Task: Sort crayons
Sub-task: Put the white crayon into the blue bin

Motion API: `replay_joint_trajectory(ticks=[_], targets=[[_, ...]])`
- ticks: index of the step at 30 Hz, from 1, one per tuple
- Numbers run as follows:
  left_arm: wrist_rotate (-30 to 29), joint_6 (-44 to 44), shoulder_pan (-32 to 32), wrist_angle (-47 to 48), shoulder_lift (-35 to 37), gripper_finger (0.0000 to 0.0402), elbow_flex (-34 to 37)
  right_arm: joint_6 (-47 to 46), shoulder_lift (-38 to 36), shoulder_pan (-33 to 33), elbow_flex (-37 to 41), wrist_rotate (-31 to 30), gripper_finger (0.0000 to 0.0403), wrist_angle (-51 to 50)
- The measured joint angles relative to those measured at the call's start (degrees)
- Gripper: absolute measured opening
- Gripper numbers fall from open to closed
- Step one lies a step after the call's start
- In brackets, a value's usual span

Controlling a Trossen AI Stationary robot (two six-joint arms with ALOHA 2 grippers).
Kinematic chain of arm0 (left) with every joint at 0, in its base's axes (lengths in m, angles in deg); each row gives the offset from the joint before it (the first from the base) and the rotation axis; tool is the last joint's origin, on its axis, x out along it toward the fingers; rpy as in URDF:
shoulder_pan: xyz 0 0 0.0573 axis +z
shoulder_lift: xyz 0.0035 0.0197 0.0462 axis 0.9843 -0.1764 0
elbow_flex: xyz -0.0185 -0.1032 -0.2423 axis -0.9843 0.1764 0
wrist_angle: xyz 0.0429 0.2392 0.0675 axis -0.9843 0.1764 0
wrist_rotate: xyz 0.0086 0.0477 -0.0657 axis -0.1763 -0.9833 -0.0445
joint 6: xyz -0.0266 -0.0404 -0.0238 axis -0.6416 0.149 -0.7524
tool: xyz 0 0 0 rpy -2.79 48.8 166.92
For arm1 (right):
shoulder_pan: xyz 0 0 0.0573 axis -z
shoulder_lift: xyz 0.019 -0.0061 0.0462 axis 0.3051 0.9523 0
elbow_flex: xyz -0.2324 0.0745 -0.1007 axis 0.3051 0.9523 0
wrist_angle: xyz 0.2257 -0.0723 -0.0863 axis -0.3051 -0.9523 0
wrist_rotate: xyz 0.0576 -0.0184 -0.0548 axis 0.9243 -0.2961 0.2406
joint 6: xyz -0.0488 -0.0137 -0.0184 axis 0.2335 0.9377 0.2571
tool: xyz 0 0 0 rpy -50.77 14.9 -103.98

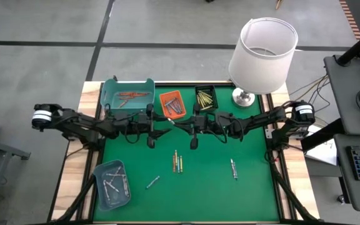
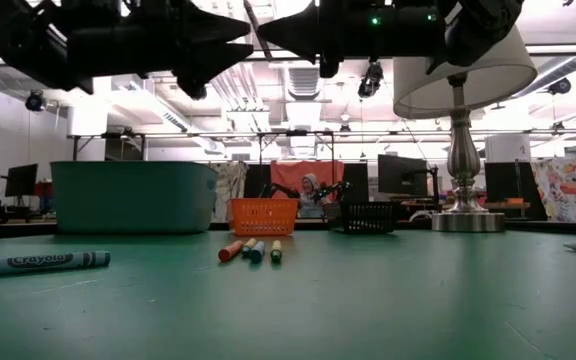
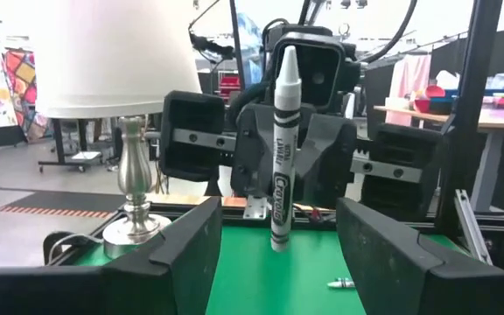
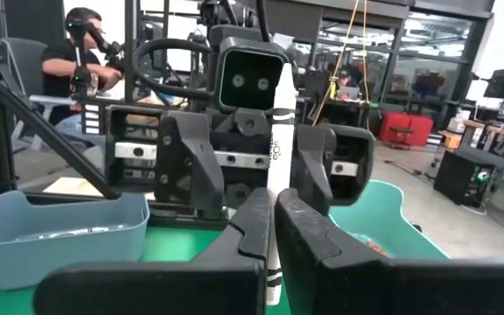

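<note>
A silvery-white crayon [image 3: 282,149] with a black label stands upright in the air over the middle of the green mat [image 1: 205,194]. My right gripper [image 4: 276,229], reaching in from the table's right, is shut on it. My left gripper [image 3: 278,219] faces it from the left with its fingers open, one on either side of the crayon's lower end and clear of it. Loose crayons lie flat on the mat: a small bunch [image 1: 177,162], one teal-blue, one grey [image 1: 234,169]. My right gripper pinches the crayon between its two fingers at the label-wrapped middle [image 4: 275,188]. The fingers come level from the table's right and lie across the crayon. It stands upright, its tip [image 3: 289,57] up, lifted clear of the mat.
Along the far edge stand a teal tray [image 1: 108,94] with red crayons, an orange tray [image 1: 163,97] and a black tray [image 1: 198,89] with yellow-green ones. A blue-grey tray [image 1: 99,172] with silvery crayons sits near left. A lamp [image 1: 262,53] stands far right.
</note>
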Motion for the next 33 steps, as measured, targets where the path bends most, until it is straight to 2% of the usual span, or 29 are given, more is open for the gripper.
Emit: replay_joint_trajectory(ticks=[8,11,14,21,33], targets=[[0.0,0.1,0.0,-0.4,-5.6,0.0206,-5.5,0.5,0.0,0.0,0.0,0.0,0.0009,-0.2],[0.0,1.1,-0.1,-0.4,-6.2,0.0189,-6.3,1.1,0.0,0.0,0.0,0.0,0.0009,-0.3],[-0.1,1.6,-0.1,-0.6,-6.1,0.0149,-6.1,1.2,0.0,0.0,0.0,0.0,0.0009,-0.3],[0.1,1.5,-0.1,-0.6,-5.3,0.0017,-5.6,1.3,0.0,0.0,0.0,-0.2,0.0008,-1.0],[0.1,0.5,-0.1,-0.6,-5.2,0.0010,-5.4,0.9,-0.1,0.0,0.0,-0.7,0.0022,-0.9]])
